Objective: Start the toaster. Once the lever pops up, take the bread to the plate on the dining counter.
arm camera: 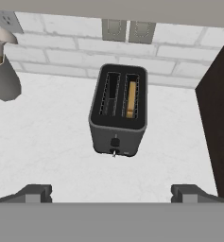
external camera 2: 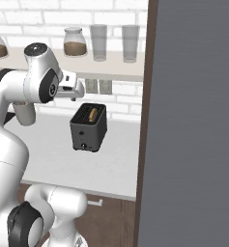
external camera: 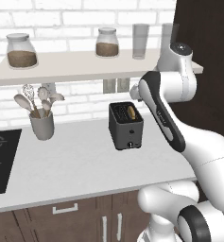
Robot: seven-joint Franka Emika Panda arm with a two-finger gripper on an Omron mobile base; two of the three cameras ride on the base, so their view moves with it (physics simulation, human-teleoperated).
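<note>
A: Gripper [arm camera: 111, 194] wide open, empty, hovering above the toaster [arm camera: 118, 111] on the counter [arm camera: 42, 142]; bread [arm camera: 131, 99] in its right slot.
B: Lever [arm camera: 115, 142] looks unpressed, though it's tiny. Descend, push it down.

White brick wall [external camera: 85, 19], pale worktop [external camera: 75, 160]

Bread [arm camera: 131, 99] in toaster [arm camera: 118, 113], on worktop [external camera: 80, 160]
</note>
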